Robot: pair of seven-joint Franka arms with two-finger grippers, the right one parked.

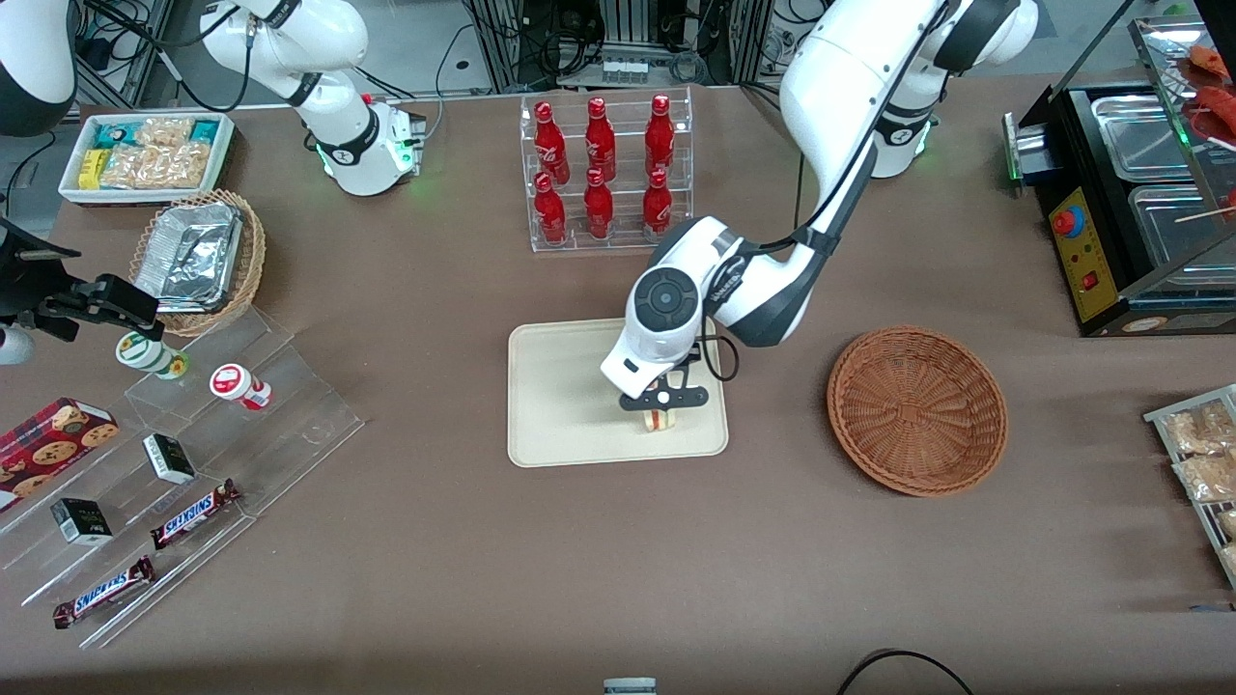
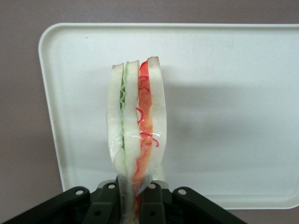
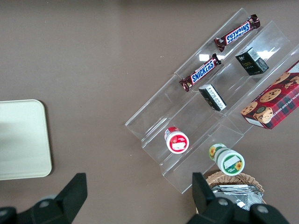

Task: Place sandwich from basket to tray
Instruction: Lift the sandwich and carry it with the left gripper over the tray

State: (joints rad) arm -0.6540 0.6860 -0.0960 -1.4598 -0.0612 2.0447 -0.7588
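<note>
My left gripper point(image 1: 660, 406) hangs low over the cream tray point(image 1: 565, 396), near the tray's front corner on the working arm's side. It is shut on the sandwich point(image 1: 659, 419), a wrapped wedge of pale bread with green, orange and red layers. In the left wrist view the sandwich point(image 2: 137, 123) stands out from between the two black fingers point(image 2: 152, 205), with the tray point(image 2: 224, 107) under it. Whether it touches the tray I cannot tell. The reddish-brown woven basket point(image 1: 916, 408) sits with nothing in it, toward the working arm's end of the table.
A clear rack of red bottles point(image 1: 605, 174) stands farther from the front camera than the tray. Toward the parked arm's end lie a clear stepped shelf point(image 1: 193, 463) with snack bars and small boxes, and a tan basket of foil containers point(image 1: 198, 256). A black food warmer point(image 1: 1130, 193) stands at the working arm's end.
</note>
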